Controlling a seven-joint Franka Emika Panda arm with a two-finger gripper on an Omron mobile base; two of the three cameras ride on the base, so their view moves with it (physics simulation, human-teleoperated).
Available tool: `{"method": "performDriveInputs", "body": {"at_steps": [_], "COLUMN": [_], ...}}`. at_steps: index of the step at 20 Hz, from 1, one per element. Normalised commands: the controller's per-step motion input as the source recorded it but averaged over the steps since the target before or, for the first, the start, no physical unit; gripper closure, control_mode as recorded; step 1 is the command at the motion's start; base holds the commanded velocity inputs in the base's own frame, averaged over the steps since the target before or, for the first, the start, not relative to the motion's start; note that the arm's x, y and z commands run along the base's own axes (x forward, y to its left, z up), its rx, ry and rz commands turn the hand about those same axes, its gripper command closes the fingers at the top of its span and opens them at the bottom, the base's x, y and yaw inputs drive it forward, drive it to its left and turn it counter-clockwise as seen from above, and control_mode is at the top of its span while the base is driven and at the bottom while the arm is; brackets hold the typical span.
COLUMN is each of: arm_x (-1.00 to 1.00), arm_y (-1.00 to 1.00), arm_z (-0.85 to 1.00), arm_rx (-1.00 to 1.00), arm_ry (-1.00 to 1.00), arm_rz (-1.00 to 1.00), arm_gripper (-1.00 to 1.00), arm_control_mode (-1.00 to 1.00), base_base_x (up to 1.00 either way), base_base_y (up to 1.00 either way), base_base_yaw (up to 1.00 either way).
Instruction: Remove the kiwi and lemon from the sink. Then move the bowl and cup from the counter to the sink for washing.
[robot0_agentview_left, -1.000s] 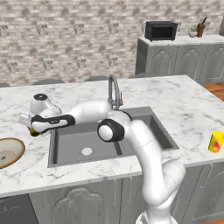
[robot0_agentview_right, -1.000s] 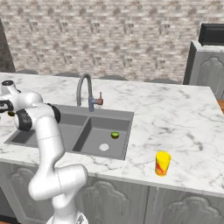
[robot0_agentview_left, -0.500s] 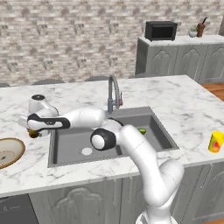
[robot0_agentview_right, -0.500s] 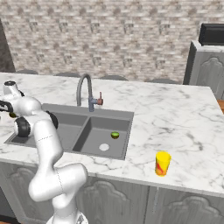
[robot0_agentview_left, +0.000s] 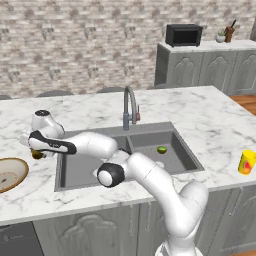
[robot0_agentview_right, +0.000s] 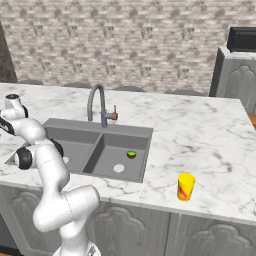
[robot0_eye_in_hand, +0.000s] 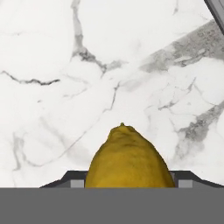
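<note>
In the left base view the gripper (robot0_agentview_left: 36, 153) grasps the lemon (robot0_agentview_left: 37, 154) over the counter (robot0_agentview_left: 210, 120) between sink (robot0_agentview_left: 70, 172) rim and bowl (robot0_agentview_left: 10, 173), kiwi (robot0_agentview_left: 161, 149) in the right basin; the right base view shows the cup (robot0_agentview_right: 185, 186) on open marble; the hand view shows the lemon's tip pointing away over bare marble.

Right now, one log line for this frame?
hand: shut on lemon, over counter left of sink | kiwi: in right basin | bowl, cup: on counter
</note>
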Motion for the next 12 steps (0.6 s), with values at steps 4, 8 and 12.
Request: {"method": "performDriveInputs", "body": {"at_steps": [4, 8, 12], "arm_x": [0.19, 0.17, 0.13], "arm_y": [0.14, 0.14, 0.15], "arm_z": [-0.11, -0.12, -0.14], "arm_rx": [-0.04, -0.05, -0.07], "arm_ry": [0.06, 0.07, 0.11], "arm_rz": [-0.02, -0.02, -0.02], "arm_gripper": [1.00, 1.00, -1.00], "arm_control_mode": [-1.00, -1.00, -1.00], "base_base_x": [0.00, 0.00, 0.00], "base_base_y": [0.00, 0.00, 0.00], "base_base_yaw": [0.00, 0.00, 0.00]}}
